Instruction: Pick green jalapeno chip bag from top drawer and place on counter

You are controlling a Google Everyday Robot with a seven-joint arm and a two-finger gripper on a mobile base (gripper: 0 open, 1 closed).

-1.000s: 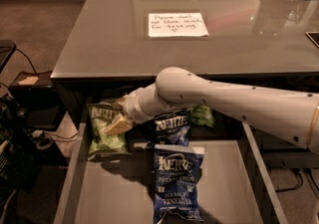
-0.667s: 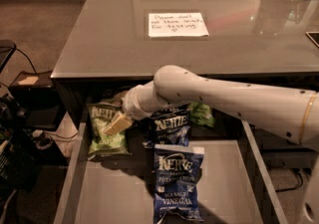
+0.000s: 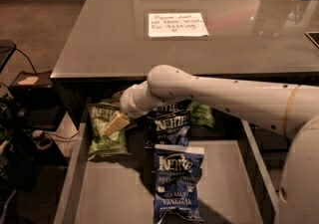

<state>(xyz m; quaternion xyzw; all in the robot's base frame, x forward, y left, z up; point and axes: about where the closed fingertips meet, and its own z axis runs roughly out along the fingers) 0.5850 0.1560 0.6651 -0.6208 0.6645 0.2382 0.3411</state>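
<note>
The green jalapeno chip bag [image 3: 104,136] lies at the back left of the open top drawer [image 3: 107,193], with white Kettle lettering facing up. My gripper [image 3: 112,127] reaches down from the right and sits right over the bag's upper middle, touching or nearly touching it. The white arm [image 3: 224,101] crosses the drawer's back edge. The glossy grey counter [image 3: 109,34] lies just behind the drawer.
Two dark blue Kettle bags lie in the drawer, one at the back middle [image 3: 172,128] and one at the centre [image 3: 178,183]. A paler green bag [image 3: 202,114] sits at the back right under the arm. A white handwritten note [image 3: 177,24] lies on the counter.
The arm's elbow has shifted slightly to the left. The gripper stays over the green bag, and the bags have not moved.
</note>
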